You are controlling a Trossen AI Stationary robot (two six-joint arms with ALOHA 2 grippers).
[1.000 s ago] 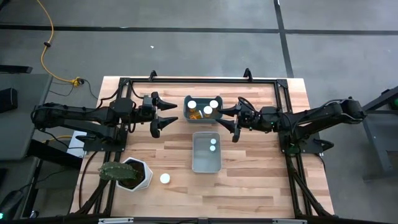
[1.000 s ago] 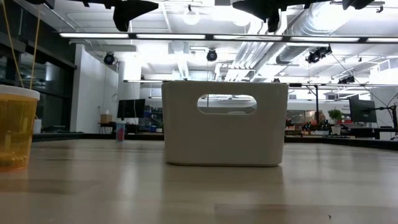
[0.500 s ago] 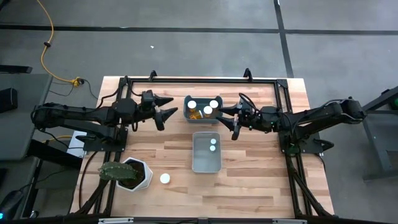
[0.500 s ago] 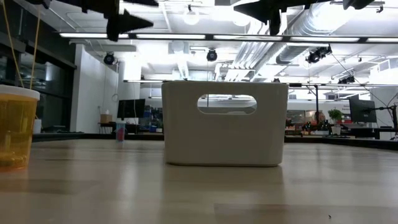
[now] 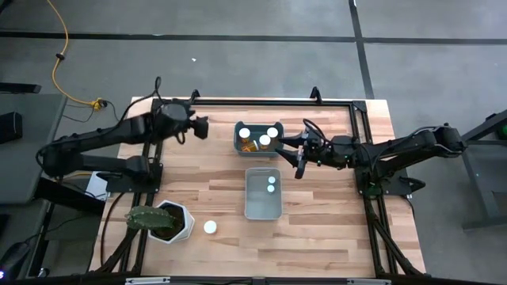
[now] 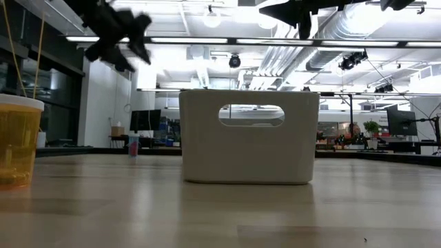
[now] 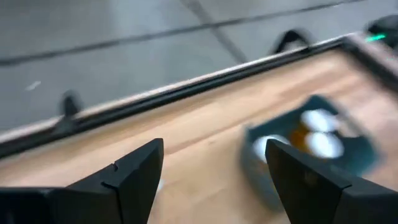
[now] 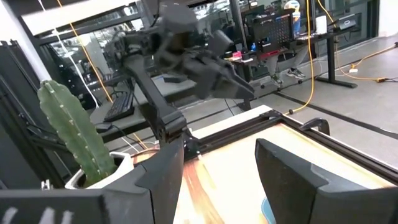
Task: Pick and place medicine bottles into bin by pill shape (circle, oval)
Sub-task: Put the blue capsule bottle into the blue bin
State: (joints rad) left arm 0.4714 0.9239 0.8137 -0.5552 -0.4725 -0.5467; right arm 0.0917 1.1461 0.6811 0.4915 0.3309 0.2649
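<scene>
Risk we are not seeing: left gripper (image 5: 202, 127) and right gripper (image 5: 299, 154), both spread and empty, are hovering far from the lone white-capped medicine bottle (image 5: 209, 227) beside the white hexagonal cactus pot (image 5: 171, 222), inviting no knock.

Overhead, table-level, two wrist views

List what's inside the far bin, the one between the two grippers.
In the far bin, three white caps show, with amber bottle bodies between them. Pill shapes and anything beneath the caps stay hidden.

floor (image 5: 238, 55) grey concrete — taped lines | ceiling strip lights (image 6: 227, 43) lit
</scene>
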